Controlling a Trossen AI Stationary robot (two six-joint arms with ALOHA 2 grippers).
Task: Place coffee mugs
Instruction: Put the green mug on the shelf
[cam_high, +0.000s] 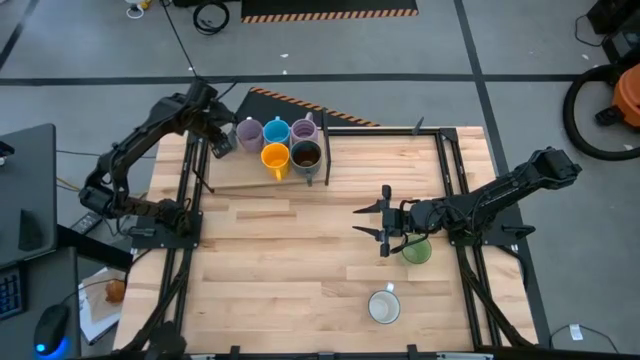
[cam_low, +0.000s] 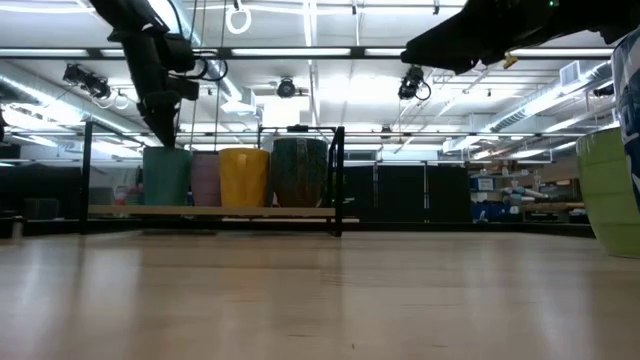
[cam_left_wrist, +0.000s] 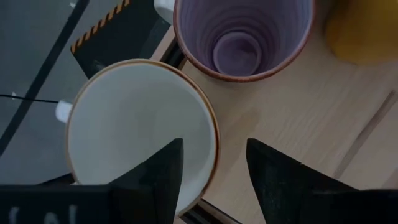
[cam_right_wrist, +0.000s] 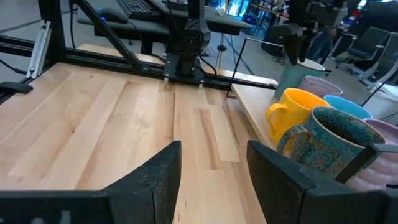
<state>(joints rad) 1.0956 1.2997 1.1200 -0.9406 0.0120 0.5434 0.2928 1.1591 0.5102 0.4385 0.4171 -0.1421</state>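
Pale butcher-block planks form the table (cam_high: 300, 260), framed by dark rails and standing on a grey floor. At its far left corner the left gripper (cam_high: 222, 140) hangs over a white mug (cam_left_wrist: 140, 134); in the left wrist view one dark finger (cam_left_wrist: 158, 177) sits inside the mug's mouth and the other outside its rim, spread with a gap showing, so the wall is straddled rather than pinched. Just beside it stands a lilac mug (cam_high: 249, 132), then a blue mug (cam_high: 276, 130) and a second lilac mug (cam_high: 304, 131). In front of these are a yellow mug (cam_high: 275, 158) and a dark speckled mug (cam_high: 306, 155). All six cluster on a thin board (cam_high: 240, 172) at the table's far edge, with a dark upright frame (cam_low: 340, 180) at the group's right end. Well apart, on the right half of the table, the right gripper (cam_high: 385, 222) hovers with its fingers spread and nothing between them. A green mug (cam_high: 417, 250) stands just beside it, partly under the arm. Nearer the front edge a second white mug (cam_high: 384, 306) stands alone, upright.
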